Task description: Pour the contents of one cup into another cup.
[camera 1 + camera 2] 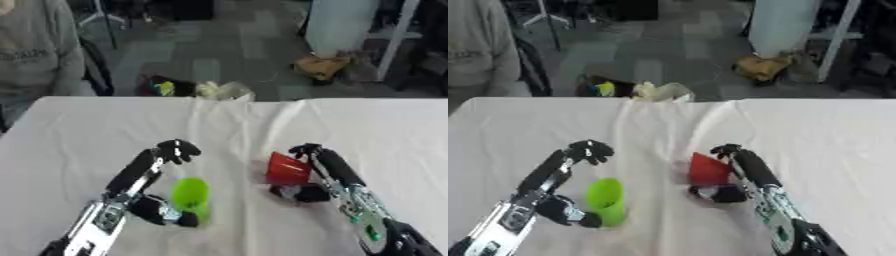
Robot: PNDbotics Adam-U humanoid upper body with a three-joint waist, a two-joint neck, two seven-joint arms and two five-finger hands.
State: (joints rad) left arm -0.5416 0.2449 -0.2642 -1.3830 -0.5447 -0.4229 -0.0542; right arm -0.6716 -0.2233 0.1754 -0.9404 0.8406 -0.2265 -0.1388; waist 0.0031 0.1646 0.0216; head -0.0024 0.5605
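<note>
Two cups, two hands, one desk (367, 130) under a white cloth

Left eye view: the red cup (287, 169) sits right of centre, held by the right hand (308, 172). Fingers curl over its far side, thumb low at its near base, so that hand is grasping the cup. The cup looks tilted, mouth leaning toward the left, long axis off upright. The green cup (191, 196) stands left of centre, nearer the camera, roughly upright with its mouth up. The left hand (157, 202) is open beside it: thumb at the near base, upper fingers (178, 150) arched and curled above and behind the rim. I read that as not grasping the green cup, though contact of the upper fingers is not clear. Key relation: the green cup lies to the left of and slightly nearer than the red cup, apart, with bare cloth between them. The pour likely needs the red cup carried left and over the green mouth, then tipped further. The right hand is the one placed for that. Contents of either cup cannot be seen

Right eye view: same layout, shifted. The gap between the cups reads clearly here, and the red cup is not yet over the green cup. Count holds: one red, one green, no third cup
</note>
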